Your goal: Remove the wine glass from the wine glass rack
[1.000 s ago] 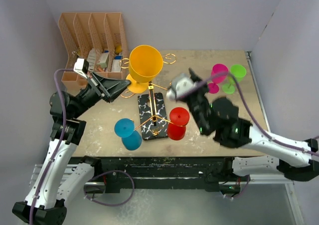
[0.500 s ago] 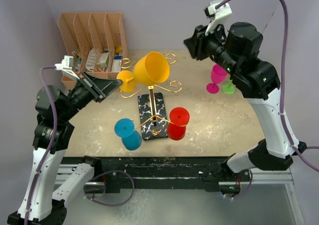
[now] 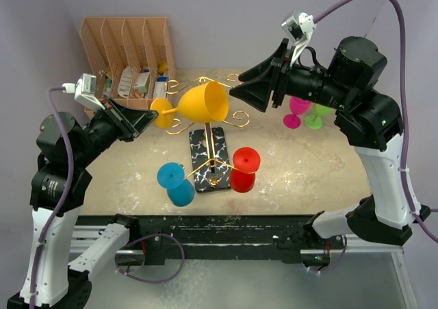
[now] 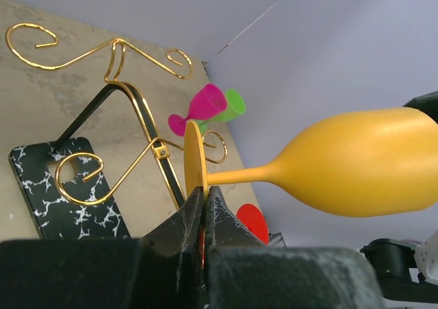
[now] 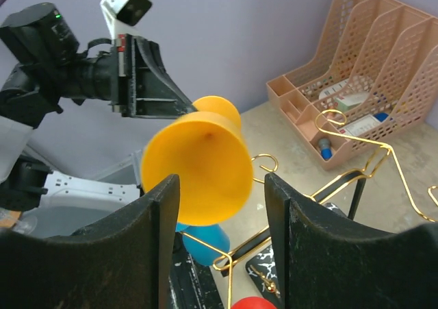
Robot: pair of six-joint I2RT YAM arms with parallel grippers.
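Observation:
The yellow wine glass [image 3: 204,102] lies on its side in the air above the wine glass rack [image 3: 209,159], a gold wire stand on a black marble base. My left gripper [image 3: 145,119] is shut on the edge of its round foot [image 4: 193,159], with the stem level and the bowl [image 4: 363,162] pointing right. My right gripper [image 3: 241,95] is open just right of the bowl's mouth. In the right wrist view the yellow wine glass [image 5: 198,159] shows between the spread fingers [image 5: 163,206], not touched by them. A blue glass [image 3: 175,183] and a red glass [image 3: 243,168] hang on the rack's lower arms.
A peach slotted organiser [image 3: 130,55] with small items stands at the back left. A pink glass [image 3: 298,107] and a green glass [image 3: 319,112] stand on the table at the right. Grey walls close in on the back and sides.
My left gripper has tipped the yellow glass from upright to level and drawn it left. My right arm has swung up and in, its open gripper now facing the bowl's mouth.

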